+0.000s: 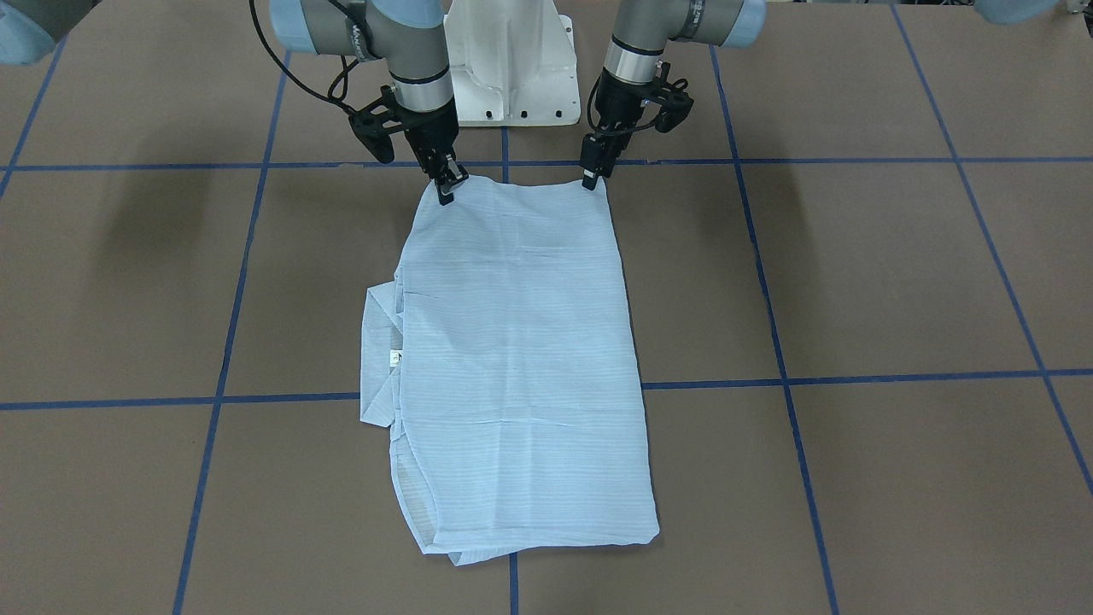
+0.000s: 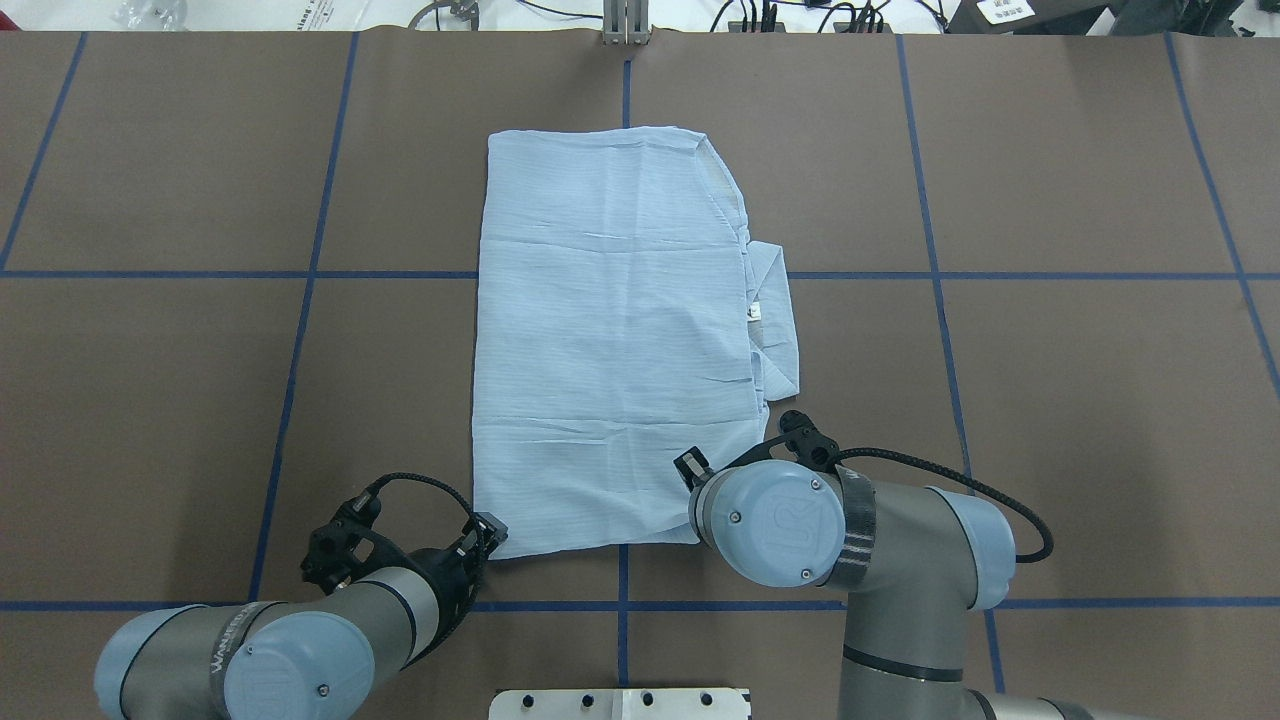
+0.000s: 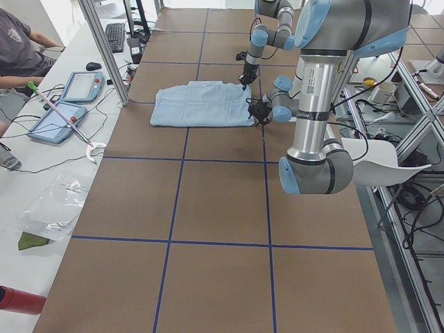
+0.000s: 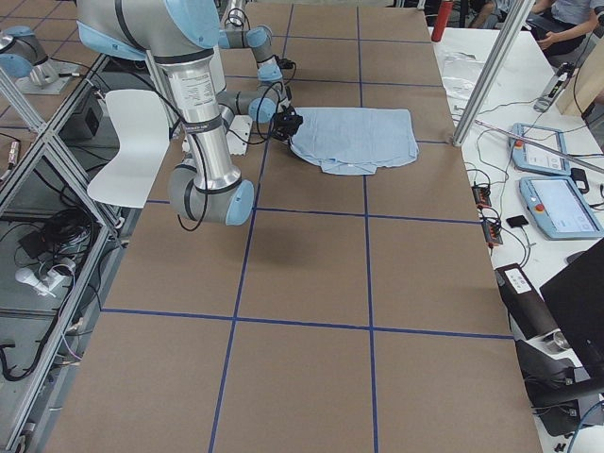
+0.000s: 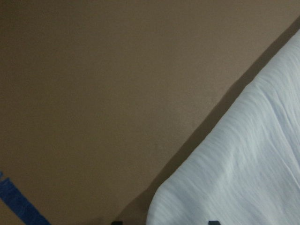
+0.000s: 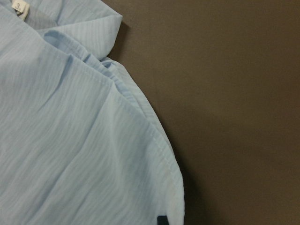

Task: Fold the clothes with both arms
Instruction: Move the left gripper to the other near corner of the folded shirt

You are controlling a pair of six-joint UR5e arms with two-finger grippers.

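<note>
The pale blue shirt (image 1: 521, 359) (image 2: 610, 330) lies folded into a long rectangle on the brown table. Its collar and neck label (image 2: 755, 313) stick out on my right side. My left gripper (image 1: 590, 178) (image 2: 488, 530) stands at the near left corner. In the left wrist view its two tips show apart, open, with the shirt (image 5: 243, 164) corner between them. My right gripper (image 1: 447, 186) is at the near right corner, hidden under its wrist in the overhead view. One fingertip (image 6: 161, 220) sits on the hem of the shirt (image 6: 70, 140), and the gripper looks shut on it.
The white pedestal base (image 1: 512, 77) stands just behind both grippers. Blue tape lines (image 2: 300, 275) grid the brown table. A side bench with tablets (image 3: 83, 87) and a seated person (image 3: 21, 48) runs along the far edge, beyond an aluminium post (image 3: 104, 48).
</note>
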